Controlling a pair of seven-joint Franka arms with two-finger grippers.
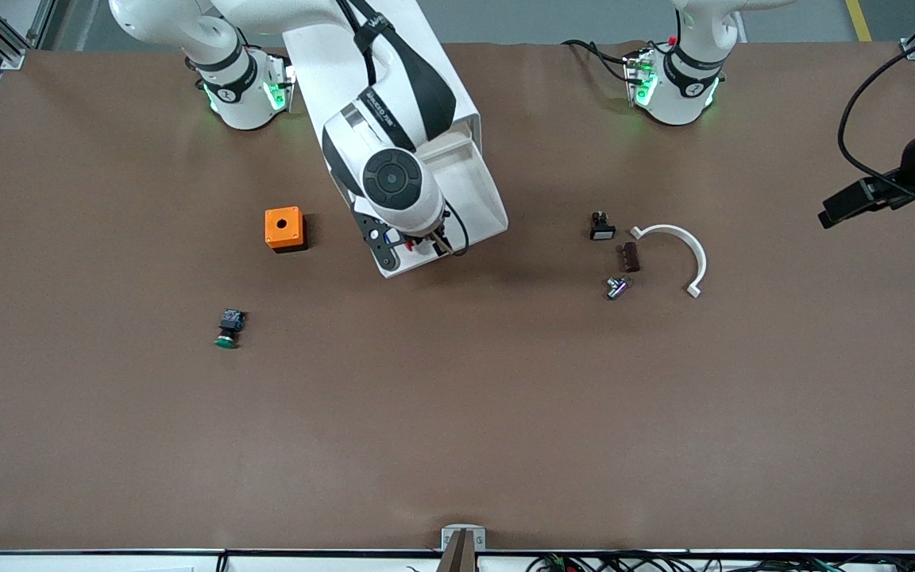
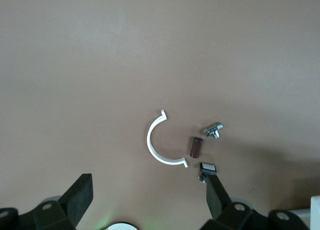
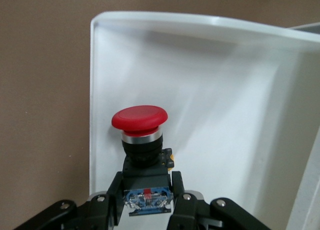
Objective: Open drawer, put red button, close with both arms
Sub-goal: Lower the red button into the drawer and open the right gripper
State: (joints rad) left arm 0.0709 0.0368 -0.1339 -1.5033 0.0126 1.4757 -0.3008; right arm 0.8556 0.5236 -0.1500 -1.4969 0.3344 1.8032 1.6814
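Observation:
The white drawer [image 1: 483,191] stands pulled out of its cabinet, which the right arm mostly hides. My right gripper [image 1: 418,243] is over the drawer's front corner. In the right wrist view it [image 3: 145,187] is shut on the black body of the red button [image 3: 139,117]. The button's red cap points away from the fingers, close to one side wall of the drawer [image 3: 200,23]. I cannot tell whether the button touches the drawer's floor. My left gripper [image 1: 851,203] hangs open and empty above the table at the left arm's end; its fingers [image 2: 80,195] stand wide apart.
An orange cube [image 1: 284,229] with a hole and a green-capped button [image 1: 227,327] lie toward the right arm's end. A white curved clip [image 1: 684,250], a small black switch [image 1: 602,226], a brown piece [image 1: 629,257] and a metal part [image 1: 616,287] lie toward the left arm's end.

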